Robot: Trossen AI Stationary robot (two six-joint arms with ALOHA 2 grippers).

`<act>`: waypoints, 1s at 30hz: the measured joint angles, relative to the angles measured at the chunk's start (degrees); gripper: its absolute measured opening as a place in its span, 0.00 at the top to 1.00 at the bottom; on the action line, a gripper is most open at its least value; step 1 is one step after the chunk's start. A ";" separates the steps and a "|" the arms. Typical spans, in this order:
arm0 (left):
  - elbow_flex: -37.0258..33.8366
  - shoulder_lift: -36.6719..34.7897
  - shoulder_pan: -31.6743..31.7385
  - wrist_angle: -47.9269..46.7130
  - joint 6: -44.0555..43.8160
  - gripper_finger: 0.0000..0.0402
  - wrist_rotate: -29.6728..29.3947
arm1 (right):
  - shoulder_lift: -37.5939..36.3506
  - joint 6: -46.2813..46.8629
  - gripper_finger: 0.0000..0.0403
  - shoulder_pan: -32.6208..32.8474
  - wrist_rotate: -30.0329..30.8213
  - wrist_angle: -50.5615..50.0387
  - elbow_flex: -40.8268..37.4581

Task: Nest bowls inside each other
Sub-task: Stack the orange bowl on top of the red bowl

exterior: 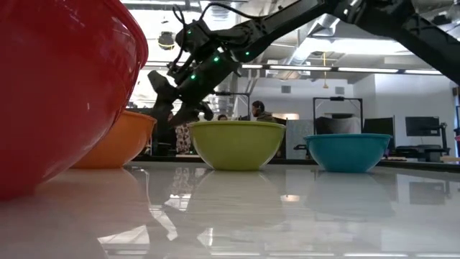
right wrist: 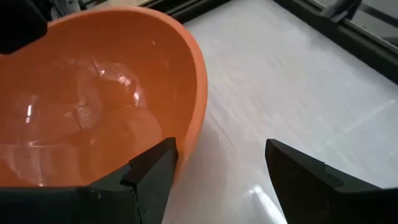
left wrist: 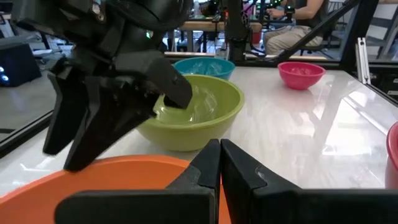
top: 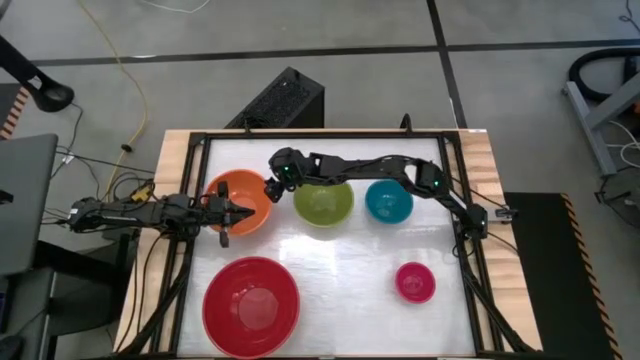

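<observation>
We saw two matte black arms of angular jointed links, small green lights glowing near the right arm's wrist, each ending in blocky, wedge-shaped dark fingers.
</observation>
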 joint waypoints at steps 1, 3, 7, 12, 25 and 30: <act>-0.01 0.00 0.02 0.00 0.00 1.00 0.02 | 0.08 0.03 0.33 0.04 -0.02 -0.02 0.07; -0.01 0.00 0.01 0.00 0.00 1.00 0.00 | 0.08 0.20 0.33 0.04 0.03 -0.37 0.07; 0.00 0.00 0.00 0.00 0.00 1.00 0.00 | -0.15 0.44 0.33 0.04 0.04 -0.18 0.07; -0.01 0.00 0.00 0.00 -0.01 1.00 0.00 | -0.23 0.74 0.33 0.02 0.15 0.04 0.07; 0.00 0.00 0.00 0.00 -0.02 1.00 -0.02 | -1.21 11.84 0.33 -1.11 -2.24 1.72 0.02; -0.02 0.00 0.00 0.00 -0.02 1.00 -0.02 | -0.99 15.21 0.33 -0.55 -3.25 0.60 0.07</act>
